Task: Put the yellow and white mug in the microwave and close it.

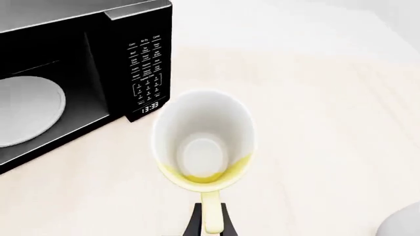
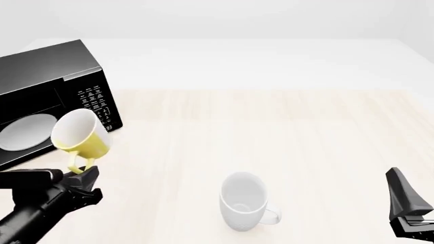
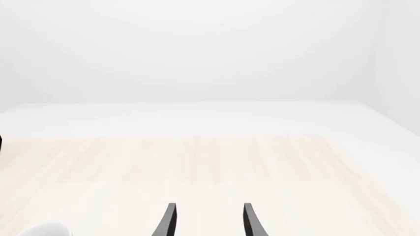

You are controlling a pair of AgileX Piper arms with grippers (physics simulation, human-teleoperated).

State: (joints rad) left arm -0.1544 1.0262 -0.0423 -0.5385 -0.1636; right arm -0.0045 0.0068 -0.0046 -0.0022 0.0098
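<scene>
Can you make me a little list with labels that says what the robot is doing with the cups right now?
left gripper: shut on the yellow and white mug's handle
yellow and white mug: lifted off the table, tilted, in front of the microwave
microwave: opening shows the white plate inside
white mug: on the table, untouched
right gripper: open, holding nothing

A small yellow and white mug (image 2: 81,134), yellow outside and white inside, hangs tilted in the air just in front of the microwave (image 2: 51,86). The microwave is black and boxy, standing open, with a round white plate (image 2: 26,131) inside.
</scene>
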